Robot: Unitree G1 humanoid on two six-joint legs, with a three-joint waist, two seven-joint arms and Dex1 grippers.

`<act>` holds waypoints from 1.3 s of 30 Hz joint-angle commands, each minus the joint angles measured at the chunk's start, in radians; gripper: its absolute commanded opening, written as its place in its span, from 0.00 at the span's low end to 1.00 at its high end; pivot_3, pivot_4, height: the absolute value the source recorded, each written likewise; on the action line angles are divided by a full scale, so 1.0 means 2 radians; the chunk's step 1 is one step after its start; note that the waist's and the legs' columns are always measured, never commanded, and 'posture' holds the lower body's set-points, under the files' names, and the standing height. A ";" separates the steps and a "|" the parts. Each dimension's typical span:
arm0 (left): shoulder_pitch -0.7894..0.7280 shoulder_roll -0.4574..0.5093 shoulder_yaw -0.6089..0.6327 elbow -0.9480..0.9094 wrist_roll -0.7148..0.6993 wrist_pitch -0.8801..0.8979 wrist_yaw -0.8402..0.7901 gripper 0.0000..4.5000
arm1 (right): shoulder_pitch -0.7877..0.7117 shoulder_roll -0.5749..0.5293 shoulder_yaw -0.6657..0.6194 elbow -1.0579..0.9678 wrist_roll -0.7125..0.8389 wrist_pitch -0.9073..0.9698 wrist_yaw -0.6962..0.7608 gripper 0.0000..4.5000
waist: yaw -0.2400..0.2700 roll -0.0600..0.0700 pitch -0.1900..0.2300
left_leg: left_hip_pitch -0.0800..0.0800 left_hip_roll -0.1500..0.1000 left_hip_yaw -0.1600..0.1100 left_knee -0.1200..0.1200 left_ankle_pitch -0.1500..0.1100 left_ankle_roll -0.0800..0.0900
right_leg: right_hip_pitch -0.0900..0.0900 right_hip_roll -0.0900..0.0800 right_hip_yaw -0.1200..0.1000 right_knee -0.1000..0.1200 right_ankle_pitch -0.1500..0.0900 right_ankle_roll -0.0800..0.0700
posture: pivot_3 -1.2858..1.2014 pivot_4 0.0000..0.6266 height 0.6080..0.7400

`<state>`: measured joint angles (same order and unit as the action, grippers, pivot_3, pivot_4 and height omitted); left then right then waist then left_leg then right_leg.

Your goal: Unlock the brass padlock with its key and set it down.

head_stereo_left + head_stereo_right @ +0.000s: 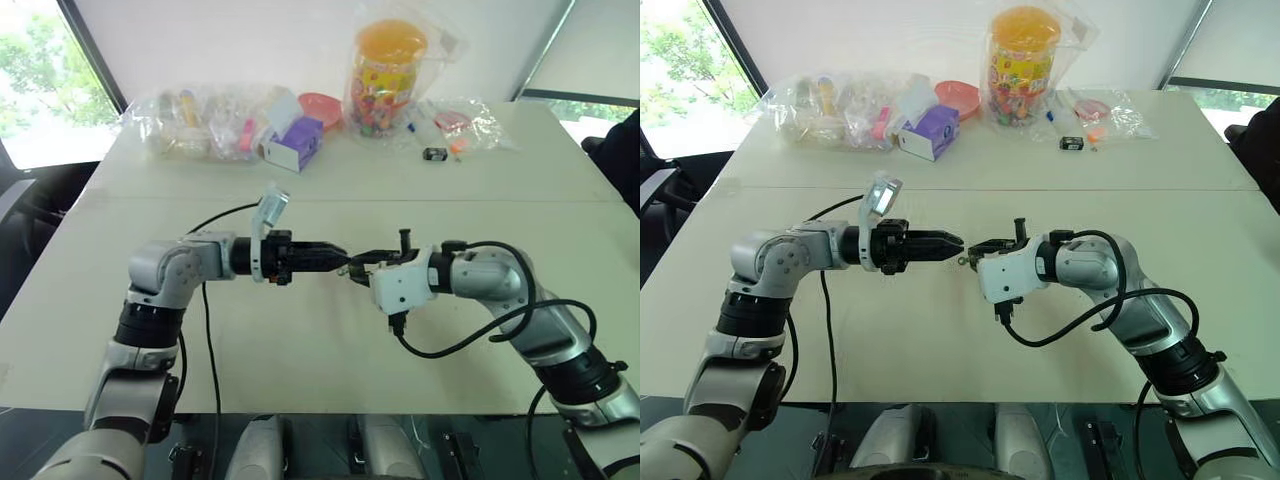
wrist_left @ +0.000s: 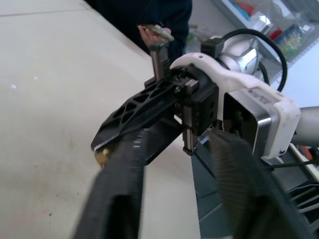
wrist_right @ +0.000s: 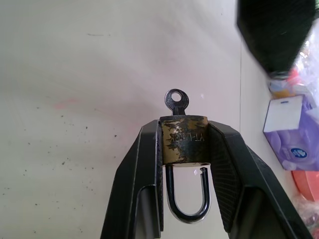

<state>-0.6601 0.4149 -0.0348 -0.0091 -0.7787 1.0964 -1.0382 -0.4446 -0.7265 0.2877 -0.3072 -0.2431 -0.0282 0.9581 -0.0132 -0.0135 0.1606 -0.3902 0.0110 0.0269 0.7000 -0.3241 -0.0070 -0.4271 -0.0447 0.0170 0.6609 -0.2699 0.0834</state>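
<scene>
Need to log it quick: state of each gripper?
Left gripper: open, holding nothing.
Right gripper: shut on the brass padlock, key in it.

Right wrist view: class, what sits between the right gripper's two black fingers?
The brass padlock is clamped between the right gripper's fingers, its key sticking out beyond the fingertips and its silvery shackle pointing back between them.

Brass padlock: small, tarnished yellow body, clamped between right hand fingers above desk. Silver shackle popped open on one side. Key seated in keyhole, round bow protruding.
</scene>
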 commanded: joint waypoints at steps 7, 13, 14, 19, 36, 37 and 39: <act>0.019 0.011 -0.030 0.001 0.061 -0.087 0.011 0.87 | -0.009 0.003 -0.020 -0.019 0.003 0.015 -0.019 0.17 | 0.001 0.000 0.000 | 0.000 0.000 0.000 0.000 0.000 0.000 | 0.000 0.000 0.000 0.000 0.000 0.000 | 0.52 0.24 0.96; 0.011 -0.010 -0.029 0.033 0.068 -0.096 0.020 0.87 | -0.015 0.011 -0.016 -0.053 0.009 0.041 -0.017 0.17 | 0.001 0.000 0.000 | 0.000 0.000 0.000 0.000 0.000 0.000 | 0.000 0.000 0.000 0.000 0.000 0.000 | 0.52 0.24 0.96; 0.008 -0.016 -0.025 0.039 0.065 -0.094 0.023 0.87 | -0.016 0.012 -0.015 -0.057 0.009 0.045 -0.016 0.17 | 0.001 0.000 0.000 | 0.000 0.000 0.000 0.000 0.000 0.000 | 0.000 0.000 0.000 0.000 0.000 0.000 | 0.52 0.24 0.96; -0.007 -0.036 -0.019 0.062 0.061 -0.091 0.029 0.87 | -0.019 0.017 -0.011 -0.078 0.009 0.062 -0.014 0.17 | 0.001 0.000 0.000 | 0.000 0.000 0.000 0.000 0.000 0.000 | 0.000 0.000 0.000 0.000 0.000 0.000 | 0.52 0.24 0.96; -0.012 -0.031 -0.029 0.067 0.066 -0.089 0.016 0.00 | -0.014 0.012 -0.012 -0.088 0.013 0.083 -0.006 0.17 | 0.001 0.000 0.000 | 0.000 0.000 0.000 0.000 0.000 0.000 | 0.000 0.000 0.000 0.000 0.000 0.000 | 0.52 0.24 0.96; -0.011 -0.030 -0.029 0.067 0.065 -0.088 0.015 0.00 | -0.013 0.012 -0.012 -0.087 0.016 0.087 -0.004 0.28 | 0.001 0.000 0.000 | 0.000 0.000 0.000 0.000 0.000 0.000 | 0.000 0.000 0.000 0.000 0.000 0.000 | 0.52 0.24 0.96; -0.011 -0.030 -0.028 0.066 0.064 -0.087 0.015 0.00 | -0.013 0.012 -0.013 -0.086 0.021 0.092 -0.002 0.45 | 0.001 0.000 0.000 | 0.000 0.000 0.000 0.000 0.000 0.000 | 0.000 0.000 0.000 0.000 0.000 0.000 | 0.52 0.24 0.96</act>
<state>-0.6707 0.3503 -0.1034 0.1437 -0.6505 0.9275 -1.0079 -0.4591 -0.6973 0.2865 -0.4383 -0.2221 0.1502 0.9500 -0.0112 -0.0135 0.1606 -0.3901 0.0104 0.0271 0.7000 -0.3240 -0.0072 -0.4270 -0.0444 0.0170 0.6609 -0.2699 0.0833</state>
